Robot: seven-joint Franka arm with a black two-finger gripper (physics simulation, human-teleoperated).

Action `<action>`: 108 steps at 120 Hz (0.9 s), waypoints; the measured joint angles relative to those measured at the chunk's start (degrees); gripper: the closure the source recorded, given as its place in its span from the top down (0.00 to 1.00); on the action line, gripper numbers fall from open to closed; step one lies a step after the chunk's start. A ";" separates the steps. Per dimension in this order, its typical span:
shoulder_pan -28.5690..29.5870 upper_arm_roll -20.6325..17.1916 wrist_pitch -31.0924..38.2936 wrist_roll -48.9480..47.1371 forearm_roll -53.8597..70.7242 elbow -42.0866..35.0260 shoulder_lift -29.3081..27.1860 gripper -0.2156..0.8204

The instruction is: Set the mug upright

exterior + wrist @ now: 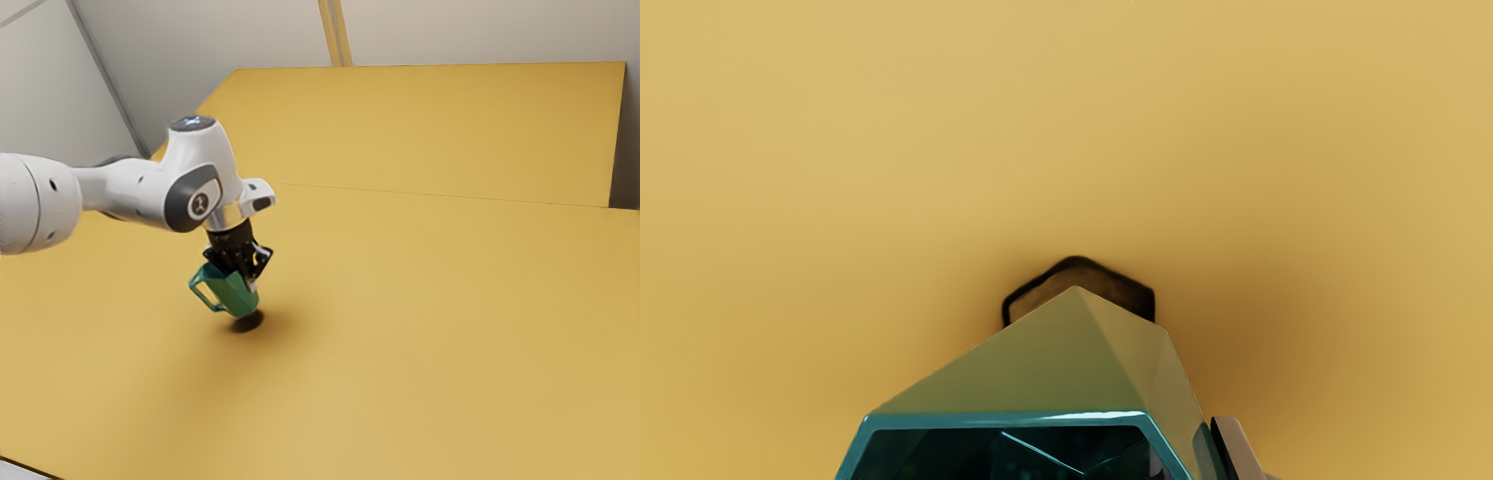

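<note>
While aslant in the hand (249, 283), green mug (229, 293) over yellow table (430, 330).

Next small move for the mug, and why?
I'd probably turn the tool slightly to level the mug before lowering: its rim leans toward the exterior view's left, and the dark shadow beneath suggests it hangs just above the table.

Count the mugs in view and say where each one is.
1. The green mug is tilted in the pincer, above the yellow table, its handle toward the exterior view's left. Another hidden behind the arm cannot be ruled out.
</note>
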 joint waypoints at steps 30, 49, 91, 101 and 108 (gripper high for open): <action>-0.14 0.09 2.03 -1.85 0.08 -0.01 2.98 0.04; -0.12 0.10 3.07 -2.72 0.10 -0.01 4.23 0.04; -0.17 0.09 3.29 -2.73 -0.71 0.07 2.44 0.55; -0.25 0.10 3.21 -2.61 -0.76 0.08 1.23 0.63; -0.28 0.11 3.17 -2.52 -0.78 0.14 0.45 0.67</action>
